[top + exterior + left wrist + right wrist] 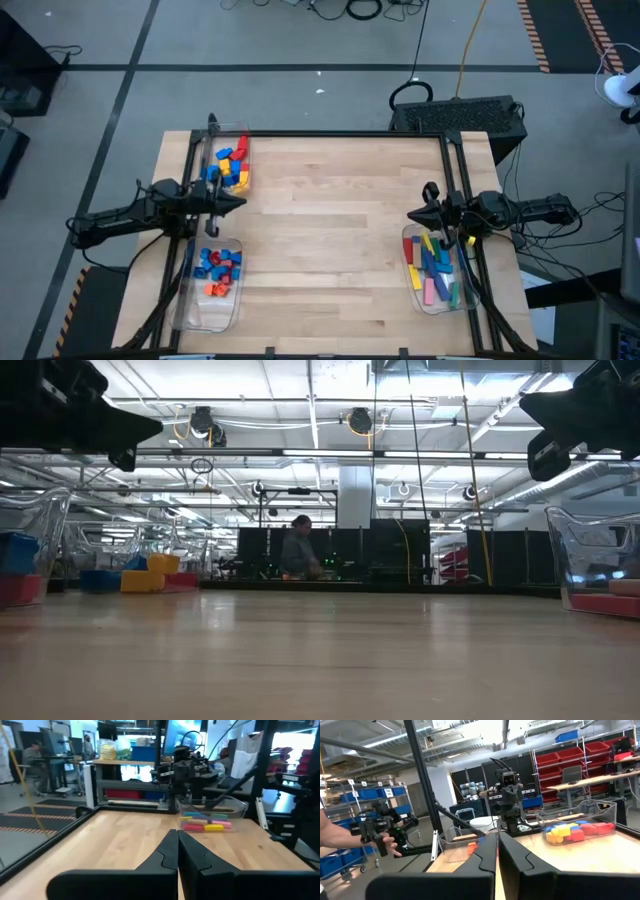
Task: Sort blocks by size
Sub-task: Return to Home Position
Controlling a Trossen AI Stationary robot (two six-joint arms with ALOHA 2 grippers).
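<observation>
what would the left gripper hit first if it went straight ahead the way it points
Nothing close by: the left gripper points across bare tabletop at the right gripper, which faces it. That gripper would probably come first, though the clear bin beside it sits near the same line.

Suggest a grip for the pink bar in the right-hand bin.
Probably pinch the pink bar mid-length across its narrow sides, coming straight down with the right gripper: it lies flat among other bars, and the bin walls block sideways approach.
</observation>
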